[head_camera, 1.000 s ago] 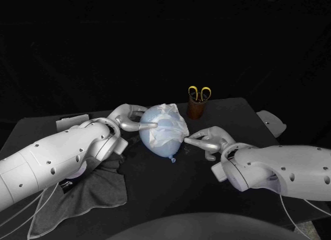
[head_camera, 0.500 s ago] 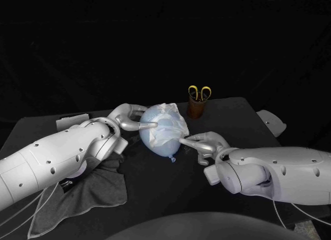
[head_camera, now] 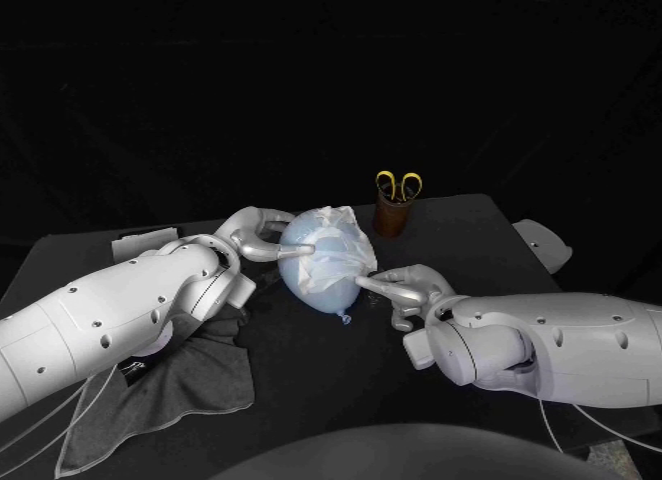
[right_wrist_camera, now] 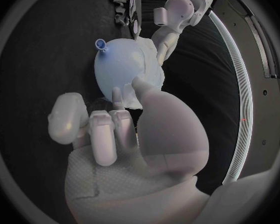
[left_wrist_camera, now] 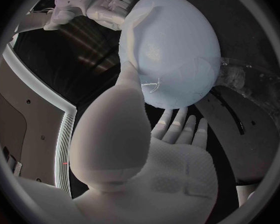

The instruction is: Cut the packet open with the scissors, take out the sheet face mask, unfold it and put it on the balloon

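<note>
A pale blue balloon (head_camera: pixel 323 283) lies on the black table (head_camera: pixel 461 235) with the white sheet mask (head_camera: pixel 336 240) draped over its far half. My left hand (head_camera: pixel 256 237) is at the balloon's left side, with one fingertip pressed on the mask and the other fingers spread. In the left wrist view that finger (left_wrist_camera: pixel 129 72) lies against the balloon (left_wrist_camera: pixel 177 50). My right hand (head_camera: pixel 398 289) reaches the balloon's right side. There one fingertip presses the mask's lower edge (right_wrist_camera: pixel 139 100) against the balloon (right_wrist_camera: pixel 118 64). The yellow-handled scissors (head_camera: pixel 400 186) stand in a brown cup (head_camera: pixel 395 219).
A dark cloth (head_camera: pixel 187 385) lies at the front left under my left arm. A pale flat thing (head_camera: pixel 129 243) lies at the back left. A grey piece (head_camera: pixel 542 245) sits at the table's right edge. The balloon's knot (head_camera: pixel 346 321) points toward me.
My right arm has shifted left and nearer, and its fingertip has moved onto the balloon's right side. The left hand and the balloon have stayed put.
</note>
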Available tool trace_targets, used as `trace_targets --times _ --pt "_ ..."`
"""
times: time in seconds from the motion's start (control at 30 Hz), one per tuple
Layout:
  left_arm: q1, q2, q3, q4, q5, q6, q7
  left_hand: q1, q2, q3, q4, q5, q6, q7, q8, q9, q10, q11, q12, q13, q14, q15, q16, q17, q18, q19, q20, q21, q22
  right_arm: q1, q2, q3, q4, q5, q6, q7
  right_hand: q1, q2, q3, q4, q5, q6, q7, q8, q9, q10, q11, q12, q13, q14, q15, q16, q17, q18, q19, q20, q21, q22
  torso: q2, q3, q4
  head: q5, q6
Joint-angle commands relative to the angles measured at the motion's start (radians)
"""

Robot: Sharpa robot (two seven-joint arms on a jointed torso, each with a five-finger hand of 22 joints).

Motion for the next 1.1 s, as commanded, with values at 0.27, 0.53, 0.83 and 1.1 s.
trace_targets --times 0.27,0.53,0.83,1.1 --pt "-0.001 0.001 -0.001 0.004 -0.001 0.013 -0.006 0.008 0.002 0.002 -0.001 -0.004 -0.002 0.135 0.006 -0.001 0.001 0.0 -0.007 0.001 0.007 -0.001 -0.005 0.0 0.016 0.005 0.001 -0.002 -0.001 -0.001 0.028 0.003 -0.02 0.016 -0.024 0.051 0.023 0.018 -0.006 0.003 -0.007 0.014 0.003 -0.005 -0.002 0.066 0.001 0.003 0.214 0.103 -0.002 0.003 0.263 -0.009 -0.003 0.004 0.004 0.151 0.001 0.0002 -0.0002 0.0 -0.003" --pt "0.0 0.0 -0.001 0.004 0.0 0.014 -0.007 0.008 0.002 0.002 -0.001 -0.004 -0.002 0.135 0.006 -0.001 0.001 0.0 -0.007 0.001 0.007 -0.001 -0.005 0.0 0.016 0.005 0.001 -0.002 -0.001 -0.001 0.038 0.006 -0.023 0.038 -0.047 0.108 0.096 0.089 0.038 -0.02 -0.016 0.065 -0.019 0.007 -0.003 0.083 -0.017 0.022 0.235 0.103 -0.016 0.003 0.263 -0.012 0.004 -0.005 0.026 0.157 0.0 0.0003 0.0001 -0.003 -0.005" --pt "0.0 -0.001 -0.001 0.001 0.0 0.015 -0.01 0.008 0.003 0.002 -0.001 -0.004 -0.002 0.135 0.006 -0.001 0.003 0.0 -0.008 0.001 0.006 -0.001 -0.007 0.0 0.017 0.005 0.001 -0.002 -0.001 -0.001 0.04 0.007 -0.02 0.045 -0.055 0.169 0.182 0.125 0.131 -0.117 -0.017 0.123 -0.046 0.06 0.025 0.106 -0.042 0.047 0.263 0.103 -0.04 0.003 0.263 -0.018 0.014 -0.028 0.056 0.165 0.0 -0.0002 -0.001 -0.004 -0.003" --pt "0.0 -0.001 -0.001 0.0 0.0 0.016 -0.01 0.008 0.003 0.002 -0.001 -0.004 -0.002 0.135 0.006 -0.001 0.003 0.0 -0.008 0.001 0.006 -0.001 -0.007 0.0 0.017 0.005 0.001 -0.002 -0.001 -0.001 0.031 0.007 -0.009 0.039 -0.059 0.192 0.128 0.112 0.216 -0.161 -0.017 0.125 -0.053 0.108 0.06 0.106 -0.049 0.047 0.263 0.103 -0.046 0.003 0.263 -0.019 0.015 -0.035 0.064 0.166 0.0 0.0 -0.0007 -0.003 -0.003"
